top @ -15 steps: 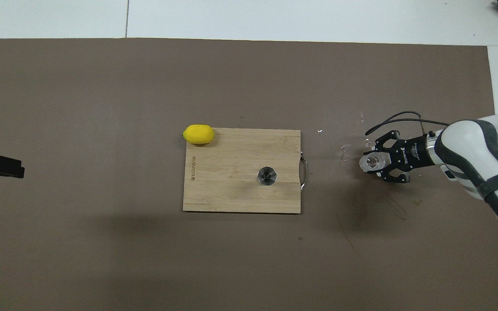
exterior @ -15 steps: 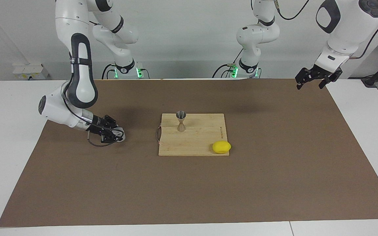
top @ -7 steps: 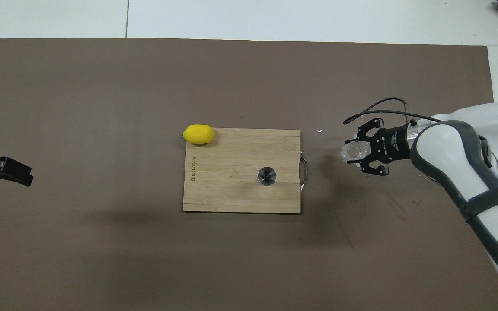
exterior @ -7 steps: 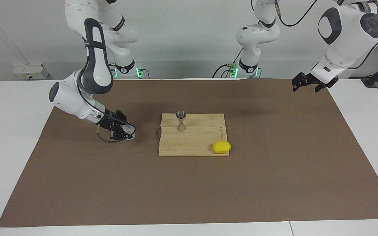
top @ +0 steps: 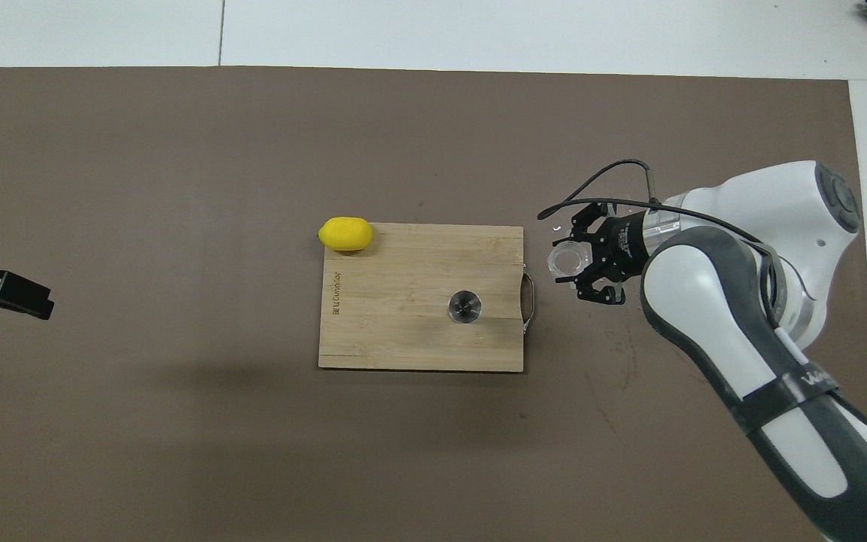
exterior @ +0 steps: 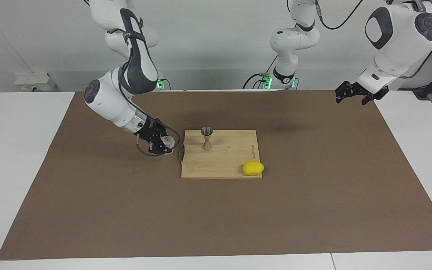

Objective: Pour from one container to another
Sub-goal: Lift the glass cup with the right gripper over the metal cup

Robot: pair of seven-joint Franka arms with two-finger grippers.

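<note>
My right gripper [exterior: 164, 143] [top: 570, 262] is shut on the small clear glass cup [exterior: 168, 141] [top: 566, 261] and holds it above the brown mat, just off the handle end of the cutting board. The silver hourglass jigger [exterior: 207, 138] [top: 465, 306] stands upright on the board [exterior: 223, 165] [top: 403, 331], on the part nearer to the robots. My left gripper [exterior: 352, 92] [top: 23, 298] waits in the air over the mat's edge at the left arm's end, its fingers open and empty.
A yellow lemon [exterior: 253, 168] [top: 345, 233] rests at the board's corner farthest from the robots, toward the left arm's end. A metal handle [exterior: 180, 152] [top: 530, 301] sticks out of the board toward the glass cup. The brown mat [exterior: 313, 210] covers the table.
My right arm has carried the glass cup across the mat toward the cutting board, raising it a little. The left gripper has shifted only slightly.
</note>
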